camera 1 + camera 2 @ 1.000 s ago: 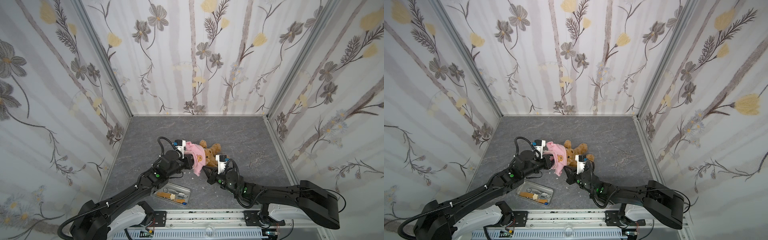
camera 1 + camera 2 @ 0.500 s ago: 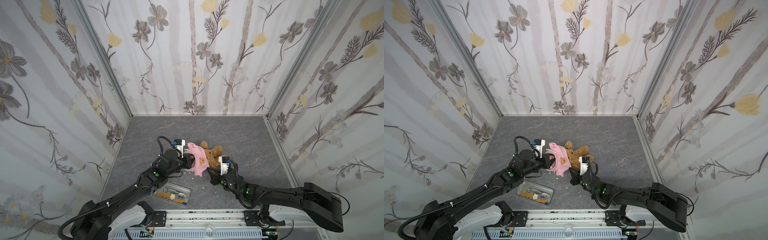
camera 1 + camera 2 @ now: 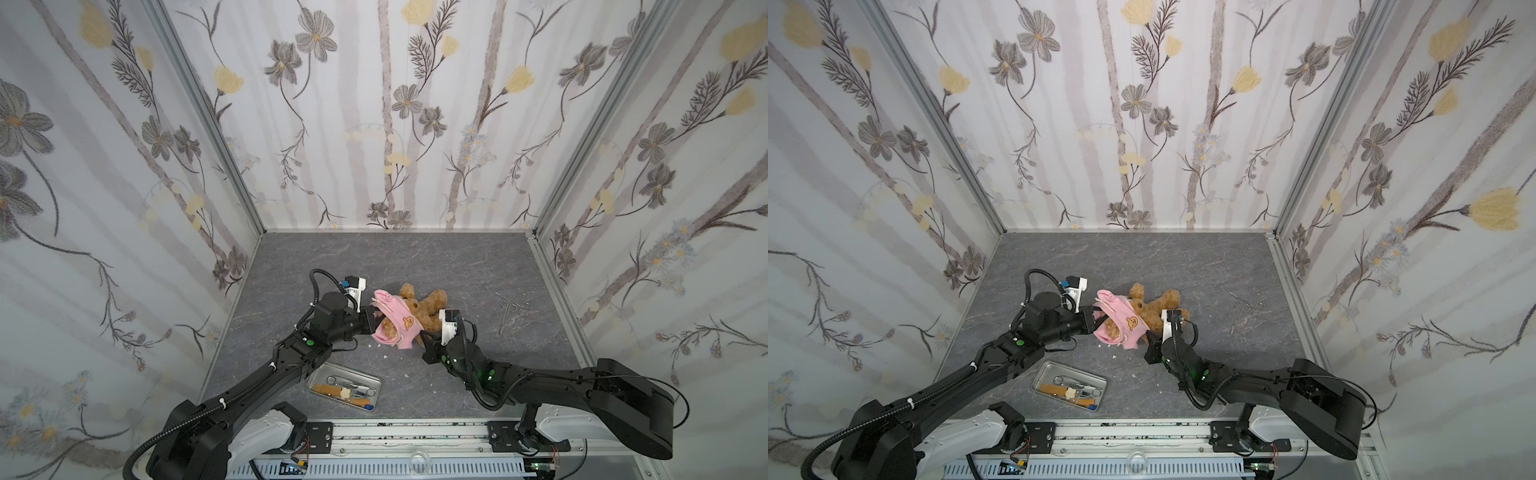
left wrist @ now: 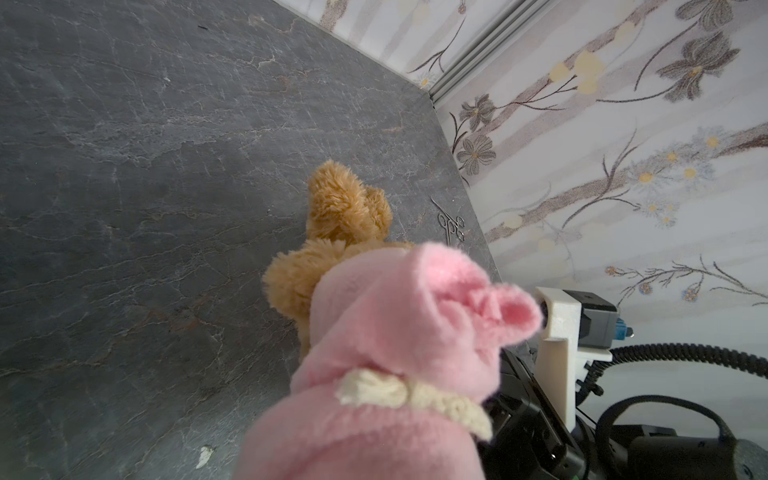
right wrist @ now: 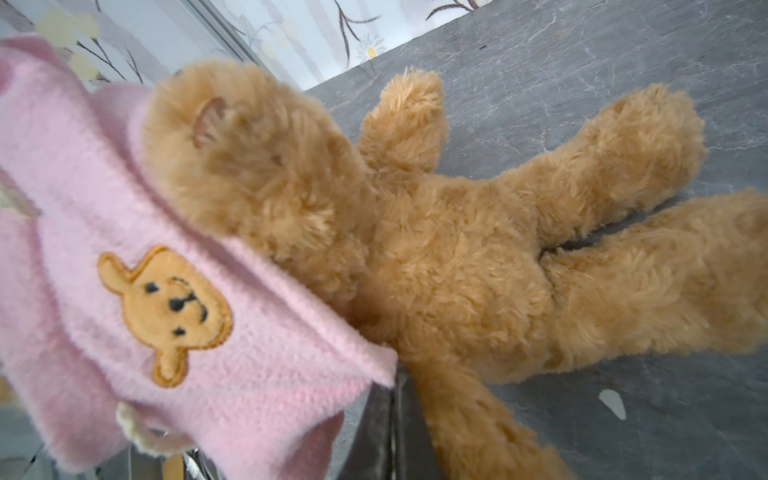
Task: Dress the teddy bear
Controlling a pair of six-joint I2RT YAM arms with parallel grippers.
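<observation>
Teddy bear [image 3: 430,308] on worktop [image 3: 374,257], head partly under pink shirt [image 3: 400,323]. Left pincer [image 3: 374,319], right pincer [image 3: 420,337]: each clamped on shirt.

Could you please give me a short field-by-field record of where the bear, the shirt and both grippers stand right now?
teddy bear: lying on the grey table
pink shirt: pulled over the bear's head only; torso, arms and legs bare
left gripper: shut on the pink shirt at the head end
right gripper: shut, apparently pinching the shirt's hem beside the bear's arm
metal tray: near the front edge, small tools inside
scissors: loose on the table, right of the bear
</observation>
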